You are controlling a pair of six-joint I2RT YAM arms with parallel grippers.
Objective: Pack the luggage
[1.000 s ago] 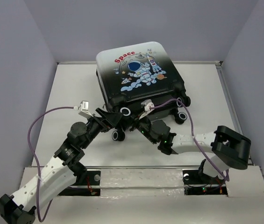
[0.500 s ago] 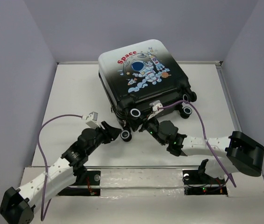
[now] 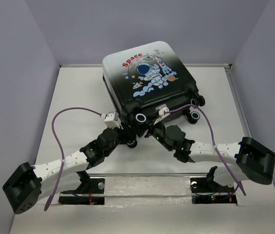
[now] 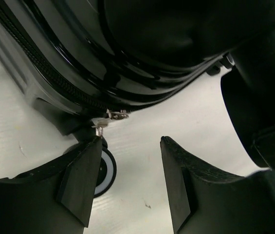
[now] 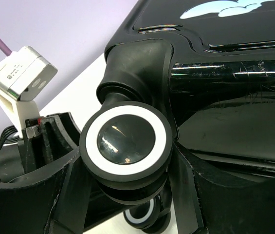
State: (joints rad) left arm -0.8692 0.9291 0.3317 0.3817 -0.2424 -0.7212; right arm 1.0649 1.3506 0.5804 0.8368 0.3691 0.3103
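Note:
The luggage [image 3: 147, 78] lies closed at the back middle of the table, astronaut print and red "Space" facing up, wheels toward me. My right gripper [image 3: 147, 127] is shut on the upper near wheel [image 5: 125, 141], one finger on each side of it. My left gripper [image 4: 130, 141] is open at the near left corner, with only bare table between its fingers. The zipper pull [image 4: 110, 116] hangs just above its left fingertip [image 4: 91, 151]. A lower wheel [image 4: 105, 170] sits behind that finger. The dark zipper seam [image 4: 54, 83] runs along the glossy black shell.
White tabletop [image 3: 79, 97] with grey walls on the left, back and right. A raised rim [image 3: 237, 102] runs down the right side. Purple cables [image 3: 59, 126] loop from both wrists. The left wrist's camera block [image 5: 23, 78] sits close beside the right gripper.
The left arm has dropped low and reached in to the luggage's near left corner, its jaws narrower than a second ago. The luggage shifted slightly right early on; the right grip is unchanged.

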